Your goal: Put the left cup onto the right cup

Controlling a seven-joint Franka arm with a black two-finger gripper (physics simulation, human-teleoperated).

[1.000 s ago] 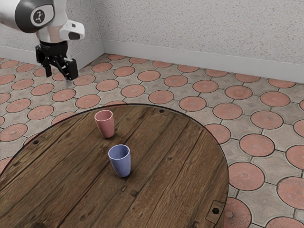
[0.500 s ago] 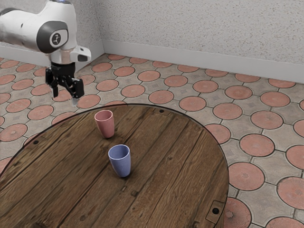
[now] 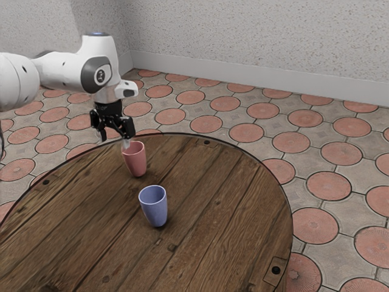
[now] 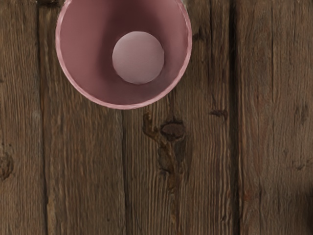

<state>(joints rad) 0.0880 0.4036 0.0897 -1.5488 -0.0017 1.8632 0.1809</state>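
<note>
Two cups stand upright on the round wooden table (image 3: pixel 225 201). The pink cup (image 3: pixel 134 159) is the farther one, toward the exterior view's left. The blue cup (image 3: pixel 153 205) stands nearer the camera, a short way from the pink one. My gripper (image 3: pixel 114 137) hangs open just above the pink cup's rim, on its far left side, one fingertip close over the rim. In the wrist view I look straight down into the pink cup (image 4: pixel 88 58), which holds nothing, with bare planks (image 4: pixel 205 147) beside it.
The table's rim (image 3: pixel 267 170) curves round at the exterior view's right, with a tiled floor (image 3: pixel 316 134) beyond it. A pebbled wall (image 3: pixel 255 30) closes the back. Bare wood lies to the right of both cups.
My arm has swung down and toward the exterior view's right, from over the floor to just above the pink cup. Both cups stay put. The fingers remain open.
</note>
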